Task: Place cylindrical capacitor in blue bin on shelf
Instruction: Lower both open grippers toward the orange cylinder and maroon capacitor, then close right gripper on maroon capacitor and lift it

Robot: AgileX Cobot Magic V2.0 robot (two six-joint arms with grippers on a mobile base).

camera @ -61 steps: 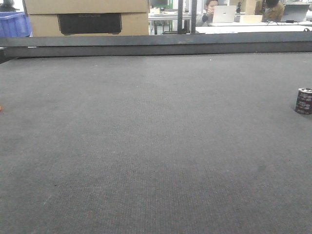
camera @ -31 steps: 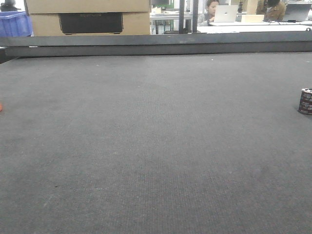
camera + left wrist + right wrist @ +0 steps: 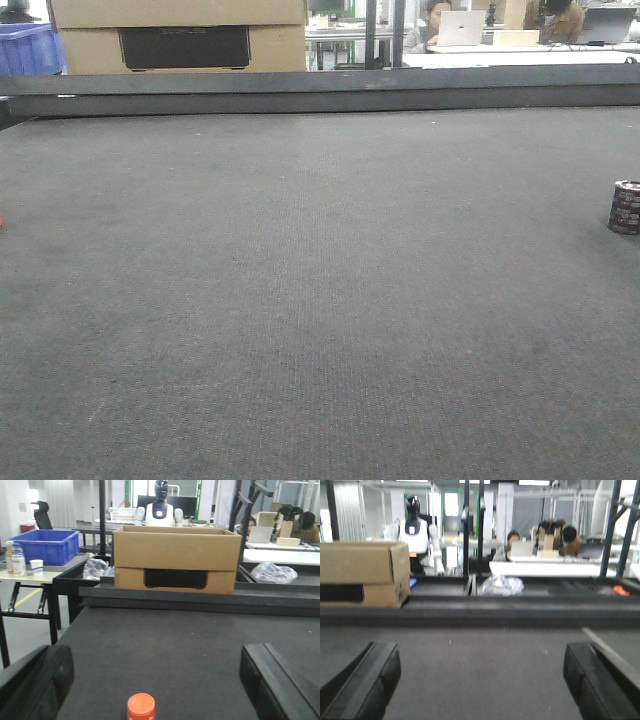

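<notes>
Cylindrical capacitor (image 3: 626,207): stands upright on the dark worktop (image 3: 300,300), far to the right of the cardboard box (image 3: 178,35) and well forward of it, at the right edge of the front view. Nothing touches it. It does not appear in either wrist view.

Left fingers (image 3: 35,682): spread wide and holding nothing. An orange cap (image 3: 141,706) sits on the worktop low between them, well forward of the cardboard box, but they are not in contact with it.

Right fingers (image 3: 367,680): likewise spread wide and holding nothing, with only bare worktop between them. The cardboard box lies to their far left.

Destination: no shelf is in view. A blue crate (image 3: 47,545) stands on a side table just left of the cardboard box. I cannot tell whether it is the bin intended.

Handling assessment: the capacitor looks small, rigid and light. Its sleeve appears smooth, so it may slip under a light pinch, and being round it will likely roll if knocked over. Recommended hold: across the sleeve at mid-height, one finger on each side, clear of the silvery top rim, closing squarely so that the part is not tipped.

Status: the pick-up has not begun. The right arm appears better placed, as the part lies to the right of the cardboard box.
</notes>
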